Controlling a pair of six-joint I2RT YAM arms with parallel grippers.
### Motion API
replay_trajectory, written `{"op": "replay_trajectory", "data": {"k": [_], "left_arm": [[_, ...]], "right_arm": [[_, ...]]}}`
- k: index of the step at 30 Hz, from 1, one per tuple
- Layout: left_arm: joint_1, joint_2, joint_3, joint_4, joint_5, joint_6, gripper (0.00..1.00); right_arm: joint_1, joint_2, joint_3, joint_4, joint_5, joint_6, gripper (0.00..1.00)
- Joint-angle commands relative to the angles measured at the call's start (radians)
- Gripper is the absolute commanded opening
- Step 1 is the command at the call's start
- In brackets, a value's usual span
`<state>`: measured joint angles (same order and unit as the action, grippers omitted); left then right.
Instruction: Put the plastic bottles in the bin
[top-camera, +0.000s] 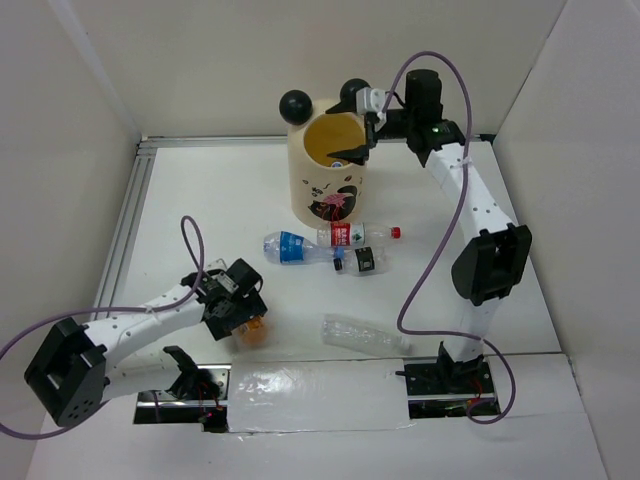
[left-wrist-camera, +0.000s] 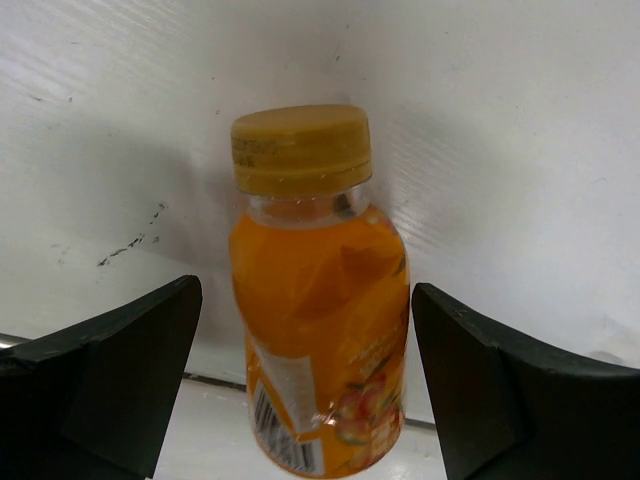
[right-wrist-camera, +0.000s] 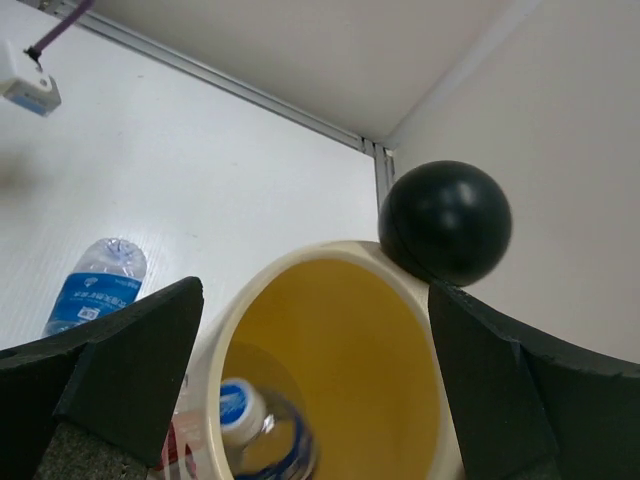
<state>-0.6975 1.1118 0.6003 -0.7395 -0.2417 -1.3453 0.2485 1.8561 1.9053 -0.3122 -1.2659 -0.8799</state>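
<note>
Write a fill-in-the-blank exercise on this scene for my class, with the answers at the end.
1. The bin carries two ____ ball ears.
2. The left end effector stands open around the ____ bottle.
3. The right end effector hangs ____ above the bin.
4. The unlabelled bottle lies on its ____.
Answers: black; orange; open; side.

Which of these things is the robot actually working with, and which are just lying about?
For the job: bin, blue-label bottle, red-white bottle, black-label bottle, unlabelled bottle, orange bottle, bottle inside bin.
Just there: purple cables, metal rail.
</note>
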Motion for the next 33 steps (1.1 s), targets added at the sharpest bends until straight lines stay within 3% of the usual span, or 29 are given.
{"op": "replay_trajectory", "data": {"k": [1, 3, 5, 6, 9, 10, 12, 14, 17, 18, 19, 21, 23, 27, 31, 32, 33], "left_arm": [[-0.005, 0.062, 0.01, 0.069, 0.015, -0.012, 0.99], [-0.005, 0.117, 0.01, 0.109, 0.015, 0.008, 0.96], [0.004, 0.158, 0.03, 0.138, 0.025, 0.034, 0.85], [0.004, 0.187, 0.044, 0.138, 0.025, 0.046, 0.66], [-0.023, 0.166, 0.104, 0.097, 0.025, 0.064, 0.37], [-0.055, 0.111, 0.124, 0.085, -0.016, 0.078, 0.19], [-0.088, 0.057, 0.203, 0.074, -0.057, 0.106, 0.09], [-0.111, 0.022, 0.304, 0.09, -0.105, 0.197, 0.04], [-0.111, 0.026, 0.419, 0.24, -0.134, 0.412, 0.02], [-0.111, 0.064, 0.508, 0.294, -0.146, 0.476, 0.01], [-0.111, 0.094, 0.56, 0.336, -0.159, 0.532, 0.01], [-0.111, 0.202, 0.722, 0.469, -0.203, 0.705, 0.01], [-0.111, 0.284, 0.879, 0.613, -0.254, 0.847, 0.0], [-0.092, 0.483, 1.099, 0.846, -0.35, 1.053, 0.03], [-0.071, 0.69, 1.276, 0.971, -0.428, 1.213, 0.07], [-0.071, 0.726, 1.296, 0.998, -0.461, 1.256, 0.13], [-0.071, 0.79, 1.346, 0.999, -0.461, 1.308, 0.13]], "right_arm": [[-0.038, -0.057, 0.107, -0.189, 0.027, 0.044, 1.0], [-0.058, -0.075, 0.107, -0.218, -0.001, 0.044, 1.0], [-0.071, -0.109, 0.074, -0.248, 0.008, 0.044, 1.0], [-0.071, -0.123, 0.06, -0.248, 0.025, 0.058, 1.0], [-0.071, -0.185, -0.009, -0.239, 0.152, 0.152, 1.0], [-0.071, -0.214, -0.035, -0.257, 0.192, 0.189, 1.0], [-0.092, -0.236, -0.049, -0.313, 0.267, 0.18, 1.0], [-0.142, -0.261, -0.084, -0.416, 0.258, 0.138, 0.85], [-0.169, -0.317, -0.214, -0.582, 0.263, -0.029, 0.17], [-0.169, -0.34, -0.265, -0.602, 0.313, -0.066, 0.02], [-0.154, -0.365, -0.32, -0.619, 0.341, -0.103, 0.0], [-0.112, -0.435, -0.495, -0.619, 0.435, -0.166, 0.05], [-0.066, -0.483, -0.639, -0.604, 0.483, -0.166, 0.23], [-0.015, -0.509, -0.745, -0.593, 0.513, -0.143, 0.3], [-0.015, -0.529, -0.772, -0.576, 0.513, -0.102, 0.39], [-0.015, -0.529, -0.772, -0.576, 0.513, -0.102, 0.44], [-0.015, -0.543, -0.781, -0.576, 0.513, -0.102, 0.59]]}}
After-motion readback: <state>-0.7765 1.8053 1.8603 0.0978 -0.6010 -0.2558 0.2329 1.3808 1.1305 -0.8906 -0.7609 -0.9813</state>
